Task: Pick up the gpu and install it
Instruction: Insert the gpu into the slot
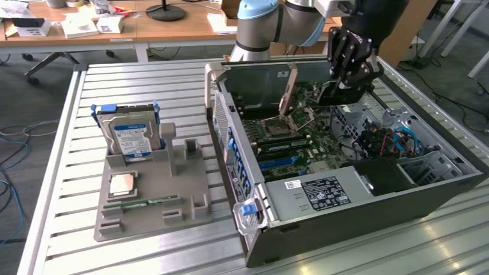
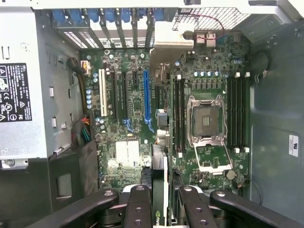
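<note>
**A:** What sits closest to the lens?

**B:** The pincer (image 2: 161, 202). Its black fingers (image 2: 137, 209) are clamped on the gpu (image 2: 160, 161), one on each face of the card. The gpu is seen edge-on, running straight out from between the fingertips, with its pale bracket (image 2: 167, 38) at the end farthest from the pincer.

**A:** And below it?

**B:** The motherboard (image 2: 128, 118) lies under the pincer, inside the open computer case (image 1: 367, 217). A blue slot (image 2: 147, 95) runs just beside the card's line on one flank, with a white slot (image 2: 102, 92) farther out on that same side. The CPU socket (image 2: 206, 118), its cover lifted, is on the other flank.

**A:** Is the card seated?

**B:** I can't tell whether its lower edge touches any slot. In the exterior view the pincer (image 1: 345, 86) hangs over the case with the gpu (image 1: 342, 96) dark beneath it, above the board.

**A:** Anything else near?

**B:** The power supply (image 2: 19, 90) fills the corner of the case beyond the white slot. Well apart from the pincer, toward the exterior view's left, a grey parts tray (image 1: 191, 189) rests on the slatted table (image 1: 99, 86). It holds an upright hard drive (image 1: 130, 134), a processor chip (image 1: 122, 184) and a slim green memory stick (image 1: 145, 201).
</note>
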`<state>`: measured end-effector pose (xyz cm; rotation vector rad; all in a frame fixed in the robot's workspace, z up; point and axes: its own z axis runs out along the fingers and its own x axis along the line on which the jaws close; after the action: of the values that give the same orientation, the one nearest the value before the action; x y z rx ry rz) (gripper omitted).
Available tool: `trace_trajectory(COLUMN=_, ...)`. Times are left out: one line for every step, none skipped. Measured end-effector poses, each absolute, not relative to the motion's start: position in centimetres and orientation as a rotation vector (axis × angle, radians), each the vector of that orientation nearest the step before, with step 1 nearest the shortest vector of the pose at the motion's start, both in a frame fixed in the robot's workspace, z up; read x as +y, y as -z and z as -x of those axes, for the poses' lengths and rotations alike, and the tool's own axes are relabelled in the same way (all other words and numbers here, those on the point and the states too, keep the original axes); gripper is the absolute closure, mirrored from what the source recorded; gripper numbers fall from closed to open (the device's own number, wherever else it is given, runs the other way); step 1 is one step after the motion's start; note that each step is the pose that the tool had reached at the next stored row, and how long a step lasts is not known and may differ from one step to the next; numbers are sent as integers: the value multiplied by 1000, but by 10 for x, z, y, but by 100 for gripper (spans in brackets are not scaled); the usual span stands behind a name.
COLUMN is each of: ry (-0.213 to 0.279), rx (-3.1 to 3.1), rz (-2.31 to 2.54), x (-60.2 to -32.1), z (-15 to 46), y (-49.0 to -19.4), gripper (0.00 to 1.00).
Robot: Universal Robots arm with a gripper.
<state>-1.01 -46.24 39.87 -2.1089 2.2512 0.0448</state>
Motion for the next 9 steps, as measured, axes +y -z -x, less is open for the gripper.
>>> trace_trajectory(ry=-45, rx=2251, rz=2109, x=-462, z=10, y=-397, gripper=74)
trace_trajectory(ry=-45, rx=2251, rz=2109, x=-462, z=10, y=-395, gripper=74)
trace_trajectory(ry=-45, rx=2251, rz=2109, x=-462, z=10, y=-394, gripper=74)
trace_trajectory(ry=-45, rx=2251, rz=2109, x=-462, z=10, y=-392, gripper=74)
trace_trajectory(ry=-45, rx=2251, rz=2109, x=-462, z=10, y=-390, gripper=74)
trace_trajectory(ry=-45, rx=2251, rz=2109, x=-462, z=10, y=-388, gripper=74)
trace_trajectory(ry=-45, rx=2251, rz=2109, x=-462, z=10, y=-386, gripper=74)
trace_trajectory(ry=-45, rx=2251, rz=2109, x=-462, z=10, y=-385, gripper=74)
trace_trajectory(ry=-45, rx=2251, rz=2109, x=-462, z=10, y=-383, gripper=74)
